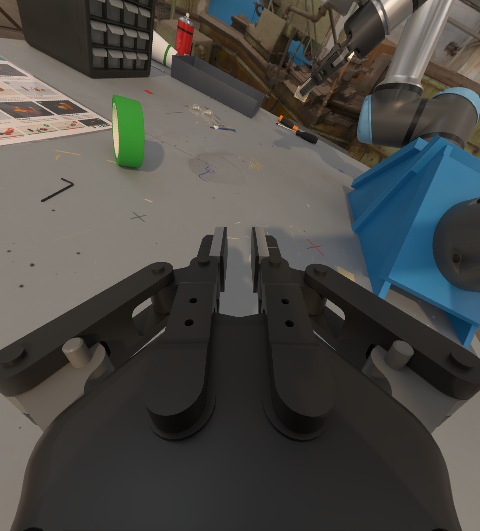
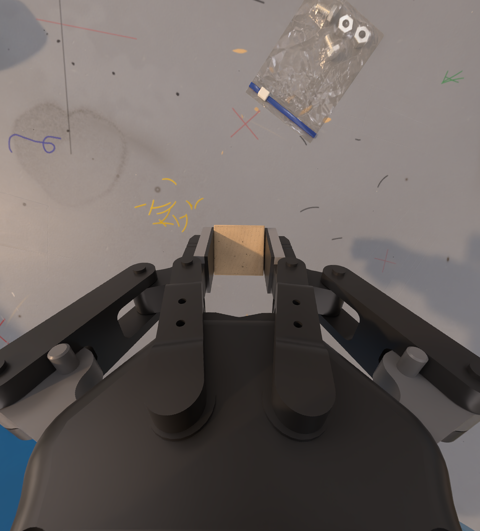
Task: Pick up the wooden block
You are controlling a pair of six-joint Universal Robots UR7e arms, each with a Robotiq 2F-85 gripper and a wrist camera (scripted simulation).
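Observation:
The wooden block (image 2: 238,250) is a small light-tan cube held between the pads of my right gripper (image 2: 238,230), which is shut on it. The block is lifted off the grey table (image 2: 89,258). In the left wrist view the right gripper (image 1: 305,92) shows at the upper right, high above the table, with the block (image 1: 301,96) at its tips. My left gripper (image 1: 239,232) is low over the table, its fingers nearly together with a narrow gap and nothing between them.
A green tape roll (image 1: 129,132) stands on edge. A black drawer cabinet (image 1: 89,34), a red spray can (image 1: 184,36) and a grey tray (image 1: 216,83) stand at the back. A bag of bolts (image 2: 316,69), a screwdriver (image 1: 297,129), a hex key (image 1: 58,189), a printed sheet (image 1: 17,100) and a blue arm mount (image 1: 434,230) are there too.

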